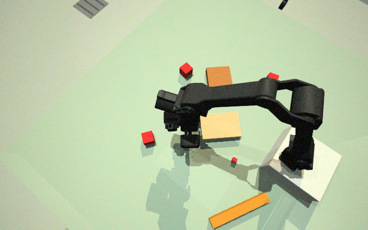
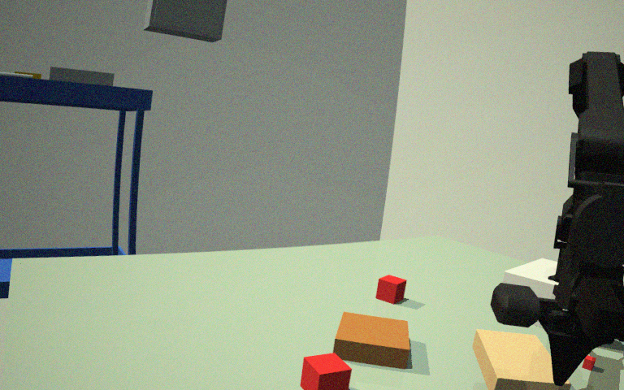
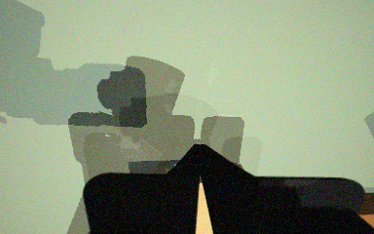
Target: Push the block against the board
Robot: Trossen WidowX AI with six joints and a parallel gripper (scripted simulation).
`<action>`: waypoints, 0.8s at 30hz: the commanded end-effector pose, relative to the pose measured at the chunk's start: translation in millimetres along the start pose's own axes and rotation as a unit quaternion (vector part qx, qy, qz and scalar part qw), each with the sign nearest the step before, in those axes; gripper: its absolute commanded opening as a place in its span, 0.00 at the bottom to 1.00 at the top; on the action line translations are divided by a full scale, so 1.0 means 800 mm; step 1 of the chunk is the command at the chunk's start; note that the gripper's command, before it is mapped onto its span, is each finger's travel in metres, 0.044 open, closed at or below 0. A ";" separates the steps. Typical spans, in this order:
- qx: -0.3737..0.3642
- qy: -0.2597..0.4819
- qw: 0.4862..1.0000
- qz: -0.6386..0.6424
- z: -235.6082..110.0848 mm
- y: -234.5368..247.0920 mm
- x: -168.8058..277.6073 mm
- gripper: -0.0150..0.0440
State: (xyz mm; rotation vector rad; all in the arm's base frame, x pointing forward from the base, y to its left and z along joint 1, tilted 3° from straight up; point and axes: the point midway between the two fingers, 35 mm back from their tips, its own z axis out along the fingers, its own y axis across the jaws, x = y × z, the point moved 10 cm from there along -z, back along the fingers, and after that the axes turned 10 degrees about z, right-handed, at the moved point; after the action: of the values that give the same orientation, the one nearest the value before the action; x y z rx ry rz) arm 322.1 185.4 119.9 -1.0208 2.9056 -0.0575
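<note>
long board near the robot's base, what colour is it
Bright orange, seen best in the top view.

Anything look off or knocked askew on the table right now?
Nothing damaged or tipped. The board lies diagonal, far from both tan blocks. The shut end effector sits by the lighter block's corner.

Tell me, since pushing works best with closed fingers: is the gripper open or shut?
Shut, holding nothing. In the wrist view the gripper fingers meet at their tips, beside the tan block.
</note>
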 end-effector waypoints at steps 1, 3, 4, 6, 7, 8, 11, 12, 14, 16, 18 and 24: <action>0.000 -0.003 0.999 0.053 -0.005 0.005 0.012 0.25; 0.000 -0.002 0.996 0.087 -0.006 0.008 0.020 0.25; 0.000 -0.002 0.995 0.104 -0.007 0.009 0.023 0.25; 0.000 -0.001 0.990 0.139 -0.008 0.012 0.031 0.25; 0.000 -0.001 0.988 0.156 -0.008 0.013 0.035 0.25; 0.000 -0.001 0.985 0.173 -0.009 0.015 0.038 0.25; 0.000 0.000 0.975 0.223 -0.010 0.019 0.050 0.25; 0.000 0.000 0.971 0.240 -0.010 0.020 0.054 0.25; 0.000 0.001 0.962 0.273 -0.011 0.023 0.062 0.25; 0.000 0.001 0.952 0.306 -0.011 0.025 0.070 0.25; 0.000 0.002 0.941 0.339 -0.012 0.028 0.078 0.25; 0.001 0.003 0.901 0.434 -0.011 0.035 0.102 0.25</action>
State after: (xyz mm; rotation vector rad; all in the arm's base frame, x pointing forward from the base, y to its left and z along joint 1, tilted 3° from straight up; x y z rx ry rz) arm 249.3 159.8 123.2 0.2028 3.0743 -0.0231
